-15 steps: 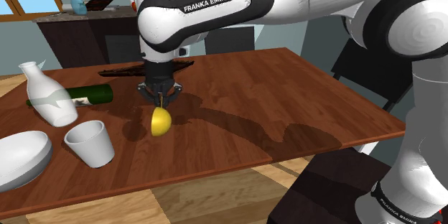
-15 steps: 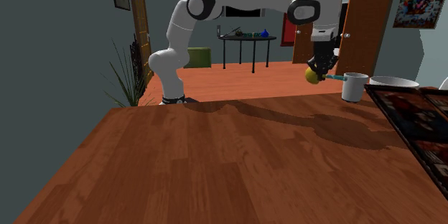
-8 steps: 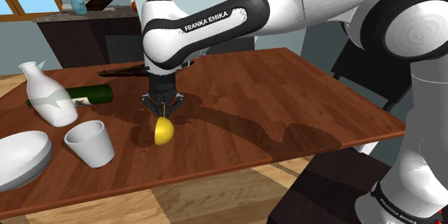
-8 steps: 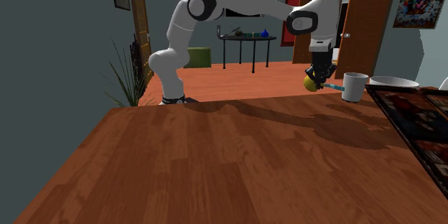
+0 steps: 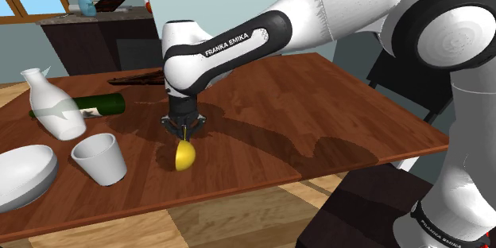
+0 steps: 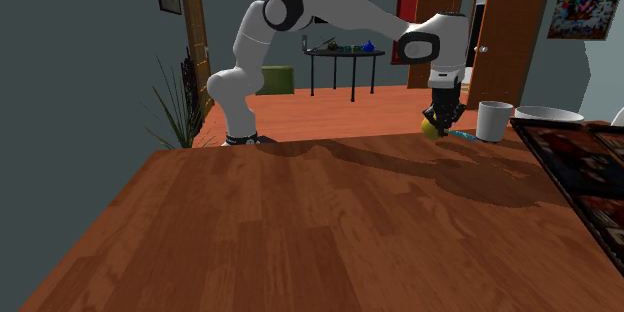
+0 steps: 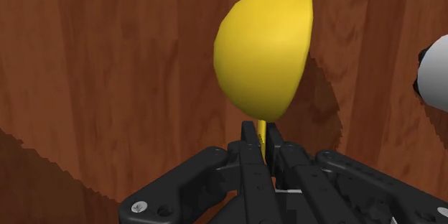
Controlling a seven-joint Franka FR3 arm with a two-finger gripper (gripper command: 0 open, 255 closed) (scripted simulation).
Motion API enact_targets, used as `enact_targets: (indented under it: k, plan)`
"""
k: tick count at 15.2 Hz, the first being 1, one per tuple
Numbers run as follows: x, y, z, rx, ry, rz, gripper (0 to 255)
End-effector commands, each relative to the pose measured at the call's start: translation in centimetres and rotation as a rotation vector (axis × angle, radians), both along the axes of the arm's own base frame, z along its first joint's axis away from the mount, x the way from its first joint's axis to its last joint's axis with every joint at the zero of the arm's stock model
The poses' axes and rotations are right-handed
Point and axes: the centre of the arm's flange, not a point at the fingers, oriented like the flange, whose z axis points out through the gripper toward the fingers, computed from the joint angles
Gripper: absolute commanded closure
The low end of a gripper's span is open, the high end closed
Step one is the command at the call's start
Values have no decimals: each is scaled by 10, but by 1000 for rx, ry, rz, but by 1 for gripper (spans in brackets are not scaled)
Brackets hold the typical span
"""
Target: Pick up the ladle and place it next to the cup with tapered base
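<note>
Lower now than a second ago, my gripper [image 5: 184, 125] has carried the ladle [image 5: 184, 156] down toward the surface [image 5: 318, 87] and nearer its front edge. My fingers [image 7: 249, 143] pinch its thin yellow stem. The round yellow bowl hangs below them, near the white cup [image 5: 100, 159]. Bare wood lies open toward the shoulder view's right. My arm [image 5: 238, 40] reads FRANKA EMIKA.

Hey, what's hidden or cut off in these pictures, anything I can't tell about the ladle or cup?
Handle of the ladle: shoulder view, mostly hidden by the gripper.
The cup: wrist view, cut off by the edge.
Whether the ladle touches the table: shoulder view, too close to call.
The white bowl: shoulder view, cut by the left edge.
</note>
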Motion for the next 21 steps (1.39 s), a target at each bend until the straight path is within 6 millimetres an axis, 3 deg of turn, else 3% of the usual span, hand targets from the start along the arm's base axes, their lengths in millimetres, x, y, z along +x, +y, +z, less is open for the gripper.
enact_targets:
  k: [1, 5, 13, 14, 19, 21]
  plan:
    - [0, 1, -11, 0, -1, 0, 255]
    - [0, 1, -32, 0, -1, 0, 255]
    - [0, 1, -33, 0, -1, 0, 255]
    - [0, 1, -33, 0, -1, 0, 0]
    - [0, 1, -33, 0, -1, 0, 0]
    - [0, -4, -7, 0, -1, 0, 0]
